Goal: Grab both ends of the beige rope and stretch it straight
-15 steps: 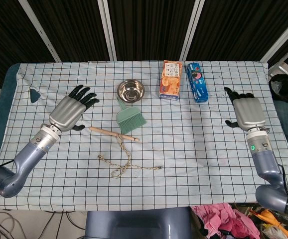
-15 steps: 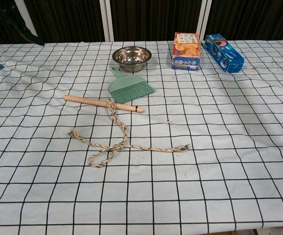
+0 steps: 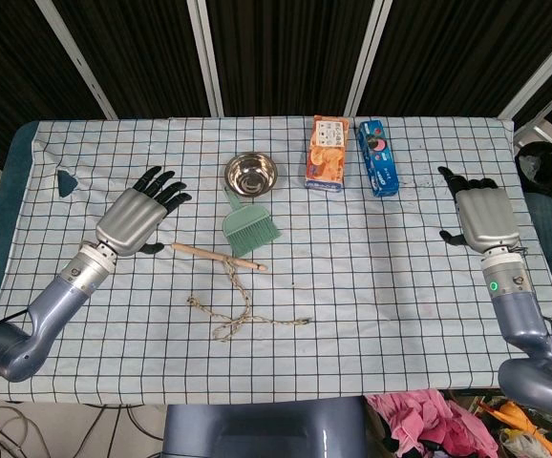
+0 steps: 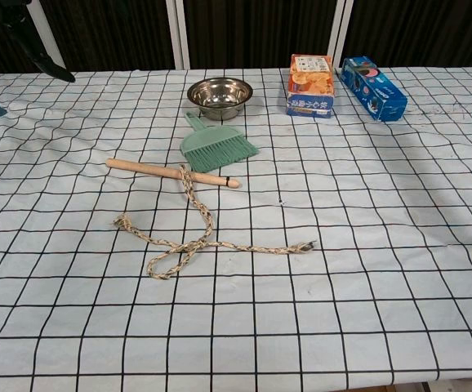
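Observation:
The beige rope point(image 3: 240, 310) point(image 4: 189, 229) lies loose and looped on the checked tablecloth near the table's middle front. One end lies at the left point(image 4: 122, 219), the other at the right point(image 4: 308, 245), and a strand runs up over a wooden stick point(image 4: 171, 173). My left hand point(image 3: 140, 215) hovers open, fingers spread, up and left of the rope, apart from it. My right hand point(image 3: 483, 215) hovers open near the table's right edge, far from the rope. Of the hands, the chest view shows only dark fingertips point(image 4: 46, 59) at the top left.
A green brush point(image 3: 246, 228) and a steel bowl point(image 3: 250, 173) sit behind the rope. An orange box point(image 3: 328, 153) and a blue box point(image 3: 378, 157) stand at the back right. A small dark triangular piece point(image 3: 66, 180) lies at the far left.
My right hand has shifted slightly right and back. My left hand has stayed in place. The rope has not moved.

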### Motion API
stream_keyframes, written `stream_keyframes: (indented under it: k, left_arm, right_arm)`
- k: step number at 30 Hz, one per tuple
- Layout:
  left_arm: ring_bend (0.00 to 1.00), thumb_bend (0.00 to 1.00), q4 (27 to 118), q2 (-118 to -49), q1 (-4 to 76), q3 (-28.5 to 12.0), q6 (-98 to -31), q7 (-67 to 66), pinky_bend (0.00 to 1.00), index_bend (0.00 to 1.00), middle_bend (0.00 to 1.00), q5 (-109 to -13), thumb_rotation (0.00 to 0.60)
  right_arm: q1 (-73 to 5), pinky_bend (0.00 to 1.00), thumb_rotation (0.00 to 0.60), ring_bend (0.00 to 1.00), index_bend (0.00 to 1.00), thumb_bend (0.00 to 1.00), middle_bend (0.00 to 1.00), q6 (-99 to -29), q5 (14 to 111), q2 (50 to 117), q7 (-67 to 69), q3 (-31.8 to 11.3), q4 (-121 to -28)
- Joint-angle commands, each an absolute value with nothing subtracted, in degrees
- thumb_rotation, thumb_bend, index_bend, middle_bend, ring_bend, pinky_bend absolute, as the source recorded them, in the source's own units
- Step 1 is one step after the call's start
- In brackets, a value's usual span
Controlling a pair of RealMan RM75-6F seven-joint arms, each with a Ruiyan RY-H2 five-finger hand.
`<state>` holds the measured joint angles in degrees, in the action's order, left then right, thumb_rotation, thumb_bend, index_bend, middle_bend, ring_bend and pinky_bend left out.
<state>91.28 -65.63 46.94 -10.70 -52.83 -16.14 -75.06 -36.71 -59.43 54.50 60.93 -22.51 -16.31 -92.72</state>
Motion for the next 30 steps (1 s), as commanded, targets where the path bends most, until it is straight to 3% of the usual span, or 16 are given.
stream_keyframes:
  k: [1, 8, 12, 14, 20, 24, 27, 30]
  left_arm:
    - [0.02, 0.08, 92.21, -64.92, 45.9, -10.25, -54.21, -15.81, 0.03, 0.19, 0.15, -75.74, 0.6]
    - [0.03, 0.08, 93.16, -63.17, 42.23, -8.03, -59.67, -12.71, 0.03, 0.19, 0.15, -80.78, 0.6]
    - [0.03, 0.08, 93.26, -61.99, 41.08, -7.41, -61.37, -11.32, 0.03, 0.19, 0.15, -82.63, 0.6]
    - [0.03, 0.08, 93.63, -61.5, 40.69, -7.09, -62.01, -11.21, 0.03, 0.19, 0.15, -83.59, 0.6]
    - [0.03, 0.09, 95.03, -59.89, 38.68, -6.12, -64.46, -10.64, 0.03, 0.17, 0.14, -85.28, 0.6]
    - [0.03, 0.09, 95.75, -58.88, 37.17, -5.51, -65.03, -10.08, 0.03, 0.16, 0.14, -84.46, 0.6]
    - [0.03, 0.09, 95.84, -58.13, 36.26, -4.55, -64.9, -9.82, 0.03, 0.16, 0.13, -84.7, 0.6]
    - [0.03, 0.09, 95.83, -57.68, 35.05, -3.67, -65.75, -8.99, 0.03, 0.16, 0.13, -85.55, 0.6]
  right_arm:
    - [-36.24, 0.23, 0.6, 0.28, 0.08, 0.11, 0.23, -59.73, 54.84, 60.66, -22.14, -15.89, -93.52]
    - [-35.01, 0.24, 0.6, 0.29, 0.08, 0.11, 0.24, -60.86, 55.31, 59.55, -20.98, -15.39, -94.94]
    - [-34.44, 0.29, 0.6, 0.31, 0.09, 0.11, 0.27, -61.48, 55.72, 58.63, -20.47, -15.29, -96.46]
    - [-34.31, 0.37, 0.6, 0.37, 0.1, 0.12, 0.33, -61.64, 55.92, 58.2, -20.56, -15.19, -97.5]
    - [-33.75, 0.76, 0.6, 0.69, 0.2, 0.13, 0.6, -62.13, 57.27, 56.57, -22.67, -13.73, -102.47]
    - [-33.41, 0.96, 0.6, 0.92, 0.26, 0.13, 0.84, -61.1, 57.03, 55.51, -25.47, -11.53, -106.87]
    - [-32.03, 1.0, 0.6, 0.99, 0.29, 0.13, 0.93, -62.73, 58.33, 56.13, -25.22, -10.27, -110.08]
    - [-30.22, 1.0, 0.6, 1.0, 0.29, 0.13, 0.97, -62.74, 59.25, 56.88, -23.95, -7.89, -113.73]
